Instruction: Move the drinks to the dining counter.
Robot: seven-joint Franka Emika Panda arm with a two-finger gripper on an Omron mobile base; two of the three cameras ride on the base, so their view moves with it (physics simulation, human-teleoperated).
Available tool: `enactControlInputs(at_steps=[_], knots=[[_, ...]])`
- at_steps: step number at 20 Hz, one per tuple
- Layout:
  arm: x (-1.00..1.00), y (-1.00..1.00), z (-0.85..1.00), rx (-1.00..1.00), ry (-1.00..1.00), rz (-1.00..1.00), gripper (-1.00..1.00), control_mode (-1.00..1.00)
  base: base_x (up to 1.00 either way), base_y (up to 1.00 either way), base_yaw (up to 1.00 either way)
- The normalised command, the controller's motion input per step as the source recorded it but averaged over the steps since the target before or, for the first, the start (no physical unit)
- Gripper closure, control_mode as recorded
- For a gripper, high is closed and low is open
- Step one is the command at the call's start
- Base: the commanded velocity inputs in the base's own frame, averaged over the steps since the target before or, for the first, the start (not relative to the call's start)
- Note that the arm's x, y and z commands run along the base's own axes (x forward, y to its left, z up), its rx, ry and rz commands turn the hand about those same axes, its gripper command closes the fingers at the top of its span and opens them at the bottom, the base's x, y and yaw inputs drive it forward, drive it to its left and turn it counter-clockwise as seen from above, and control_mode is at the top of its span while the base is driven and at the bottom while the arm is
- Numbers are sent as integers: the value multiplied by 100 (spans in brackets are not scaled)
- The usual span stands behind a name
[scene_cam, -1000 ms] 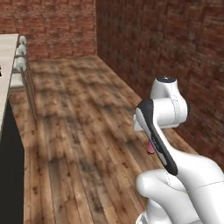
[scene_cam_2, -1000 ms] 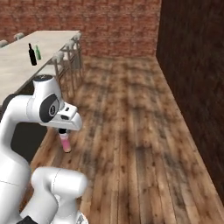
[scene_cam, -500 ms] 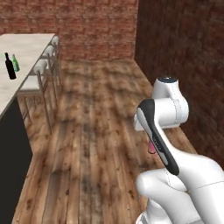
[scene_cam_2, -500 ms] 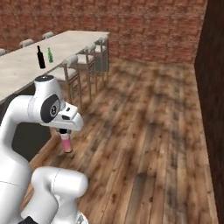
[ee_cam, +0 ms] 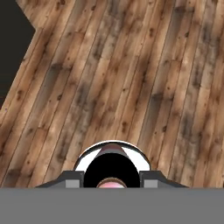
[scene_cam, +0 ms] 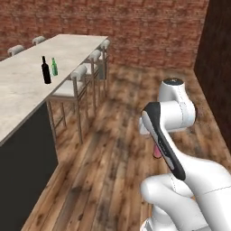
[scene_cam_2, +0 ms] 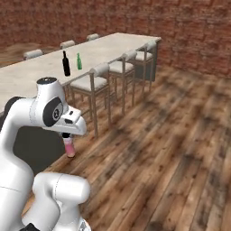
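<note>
My gripper [scene_cam_2: 66, 135] hangs below the bent arm, shut on the small pink bottle [scene_cam_2: 69, 147], which is upright above the wooden floor. The bottle's pink body [scene_cam: 156, 151] peeks out behind the forearm. In the hand view its dark round cap [ee_cam: 111, 168] sits between my fingers [ee_cam: 72, 179]. On the dining counter [scene_cam: 27, 85] a tall black wine bottle [scene_cam: 46, 71] and a smaller green bottle [scene_cam: 54, 67] stand side by side. Both bottles, wine [scene_cam_2: 66, 64] and green [scene_cam_2: 79, 62], also stand on the counter [scene_cam_2: 103, 49] ahead to the left.
Pale cushioned stools [scene_cam: 72, 88] line the counter's near side, with more stools [scene_cam_2: 88, 83] along it. The counter's dark front panel [scene_cam: 22, 171] is close on the left. Open wooden floor [scene_cam_2: 171, 135] stretches right to a brick wall [scene_cam: 135, 27].
The whole picture has swung as the base moved: the counter and its two bottles now sit larger and closer. The pink bottle stays in my gripper, the arm's pose unchanged.
</note>
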Motion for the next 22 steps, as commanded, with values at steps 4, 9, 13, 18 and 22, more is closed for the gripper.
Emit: enactControlInputs(at_steps=[4,9,13,18,22], knots=[[0,0,0,0,0,0,100,100,100,-22,57],[0,0,0,0,0,0,100,100,100,-47,52],[0,0,0,0,0,0,100,100,100,-68,48],[0,0,0,0,0,0,100,100,100,-76,47],[0,0,0,0,0,0,100,100,100,-79,47]])
